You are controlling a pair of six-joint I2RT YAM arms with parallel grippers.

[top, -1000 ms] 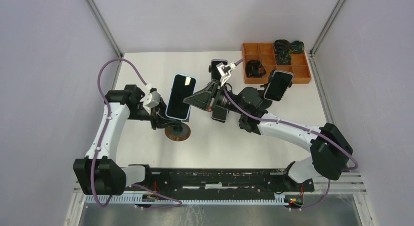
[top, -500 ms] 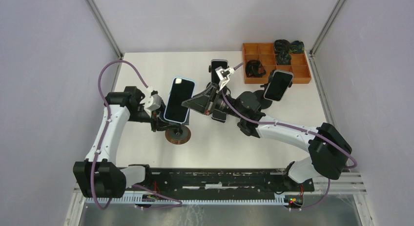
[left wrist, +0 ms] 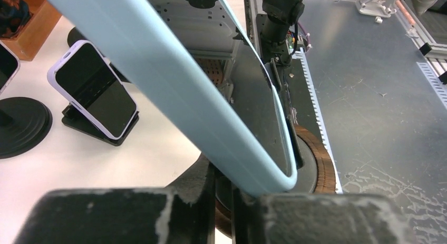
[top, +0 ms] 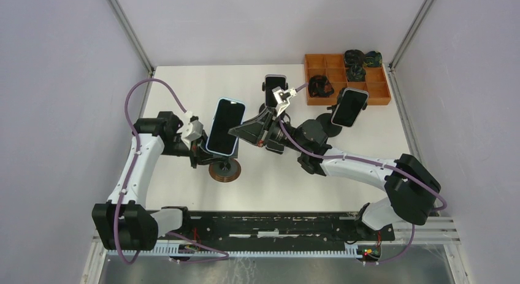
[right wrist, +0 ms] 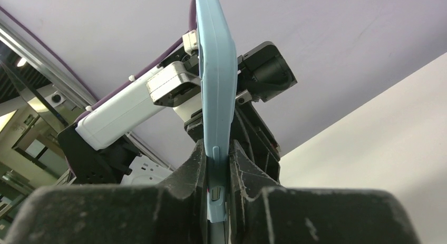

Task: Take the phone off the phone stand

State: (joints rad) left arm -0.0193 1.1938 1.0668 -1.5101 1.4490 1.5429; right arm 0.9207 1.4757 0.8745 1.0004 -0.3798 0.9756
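Left fingers [left wrist: 132, 217] and right fingers [right wrist: 192, 170] around phone [top: 224, 127], now in about the same place.

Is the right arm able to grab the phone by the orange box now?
Probably not yet: the right gripper is shut on the blue phone, so it is busy. The other phone stands free by the orange box.
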